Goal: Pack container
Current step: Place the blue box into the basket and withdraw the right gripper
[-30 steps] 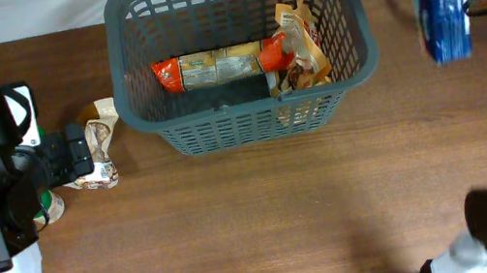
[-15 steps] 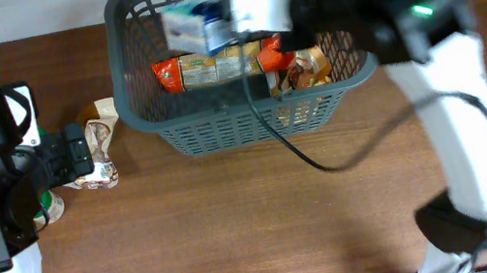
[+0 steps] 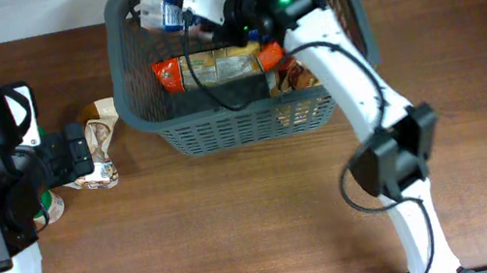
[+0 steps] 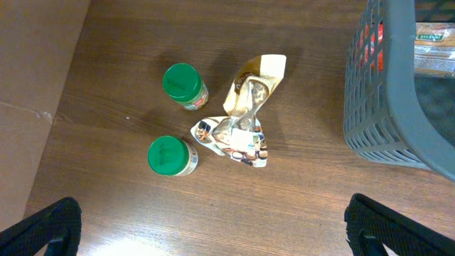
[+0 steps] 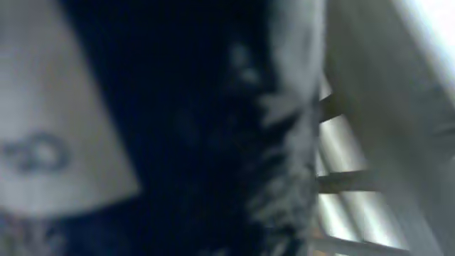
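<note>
**Right hand in the basket with a pack; left hand open over the worktop**

Overhead: the right hand (image 3: 202, 1) is over the basket's (image 3: 252, 127) far left corner, gripping a blue and white pack (image 3: 160, 12) at its tip. The arm reaches in over the near wall and its cable crosses a long packet (image 3: 218, 65) on the floor. The basket stands at the far edge of the worktop (image 3: 238, 225), with bare wood in front. The left hand (image 3: 79, 153) hangs left of the basket, over a pouch (image 3: 102, 120).

Left wrist: the fingers (image 4: 50, 227) are spread wide and hold nothing. Two green-lidded jars (image 4: 185, 85) stand just beside the crumpled pouch.

Right wrist: a blurred dark blue pack fills the view, with lattice wall to its right.
</note>
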{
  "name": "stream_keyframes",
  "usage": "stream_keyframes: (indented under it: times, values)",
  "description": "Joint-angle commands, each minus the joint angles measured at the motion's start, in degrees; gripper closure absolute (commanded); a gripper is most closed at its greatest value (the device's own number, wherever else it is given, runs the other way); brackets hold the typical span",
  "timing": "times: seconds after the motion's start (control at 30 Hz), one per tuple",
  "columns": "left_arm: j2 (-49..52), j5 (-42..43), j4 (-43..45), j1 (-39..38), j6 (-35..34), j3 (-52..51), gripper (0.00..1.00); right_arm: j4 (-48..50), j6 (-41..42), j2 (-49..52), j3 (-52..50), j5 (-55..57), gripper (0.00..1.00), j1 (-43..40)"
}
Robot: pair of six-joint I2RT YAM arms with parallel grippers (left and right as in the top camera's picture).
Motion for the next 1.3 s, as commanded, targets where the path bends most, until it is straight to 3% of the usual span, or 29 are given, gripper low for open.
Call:
stream_keyframes:
  times: [0.0,0.13,0.37,0.9,1.03,1.1,1.27]
  values:
    - [0.2,-0.6,0.1,-0.2,-0.4,0.5,0.01,0.5,8.4,2.4,0.1,2.2,0.96,0.3]
    - [0.2,-0.6,0.1,-0.2,-0.4,0.5,0.01,-1.5,9.4,4.7,0.1,2.8,0.95,0.2]
    - [0.2,-0.6,0.1,-0.2,-0.4,0.5,0.01,-3.8,9.4,2.6,0.3,2.8,0.38,0.2]
    - [0.2,-0.6,0.1,-0.2,-0.4,0.5,0.01,-3.9,9.5,-20.7,1.9,16.4,0.32,-0.2]
    - [0.2,-0.6,0.1,-0.2,-0.4,0.5,0.01,-4.6,20.3,-26.1,1.9,20.4,0.16,-4.6]
    - [0.2,-0.6,0.1,-0.2,-0.4,0.5,0.01,-5.8,29.7,-28.4,1.9,20.2,0.1,-9.7]
    - [0.2,-0.6,0.1,-0.2,-0.4,0.5,0.01,-11.3,49.3,-30.0,1.9,13.6,0.08,-26.5]
